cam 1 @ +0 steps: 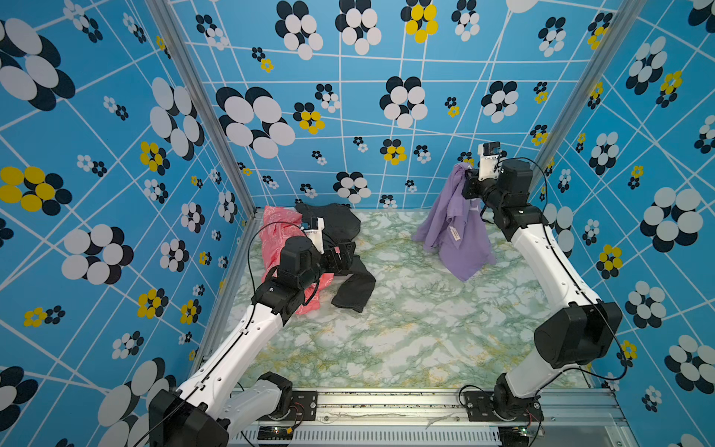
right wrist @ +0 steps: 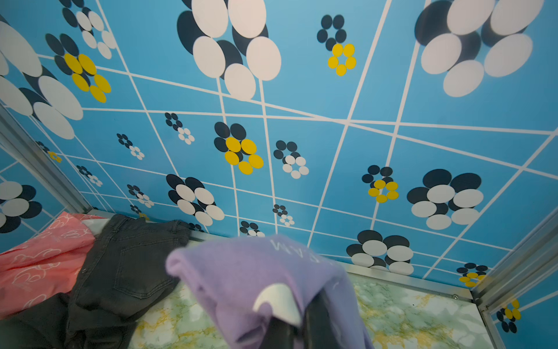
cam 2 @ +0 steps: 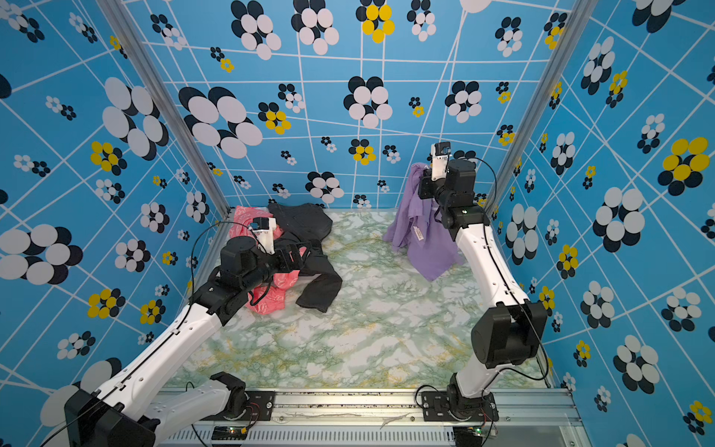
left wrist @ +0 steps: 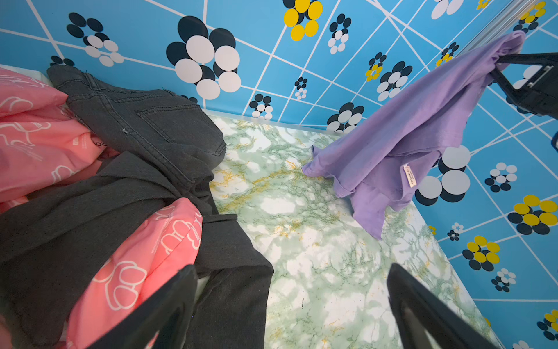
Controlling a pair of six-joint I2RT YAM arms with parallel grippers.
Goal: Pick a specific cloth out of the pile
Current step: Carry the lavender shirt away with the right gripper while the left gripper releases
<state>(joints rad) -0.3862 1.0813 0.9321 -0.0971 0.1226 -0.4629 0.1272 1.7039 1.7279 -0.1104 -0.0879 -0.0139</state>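
The lilac cloth (cam 1: 452, 228) (cam 2: 421, 232) hangs at the back right, apart from the pile, with a small white tag (cam 1: 454, 233) on it. My right gripper (cam 1: 466, 176) (cam 2: 422, 178) (right wrist: 299, 320) is raised and shut on the cloth's bunched top; white lettering shows on the cloth (right wrist: 256, 278) in the right wrist view. In the left wrist view the cloth's (left wrist: 407, 130) lower corners reach down to about the table. The pile (cam 1: 340, 228) (cam 2: 305, 228) of salmon-pink cloth (left wrist: 39, 136) and black garments (left wrist: 151, 130) lies at the back left. My left gripper (cam 1: 346, 253) (cam 2: 303, 251) (left wrist: 291, 269) hovers open over the pile's right edge, holding nothing.
The green marble table (cam 1: 406, 329) stretches between the arms. Blue flower-patterned walls (cam 1: 348, 116) close in the back and both sides, with aluminium posts (cam 1: 216, 127) at the back corners. A metal rail (cam 1: 387, 398) carrying both arm bases runs along the front edge.
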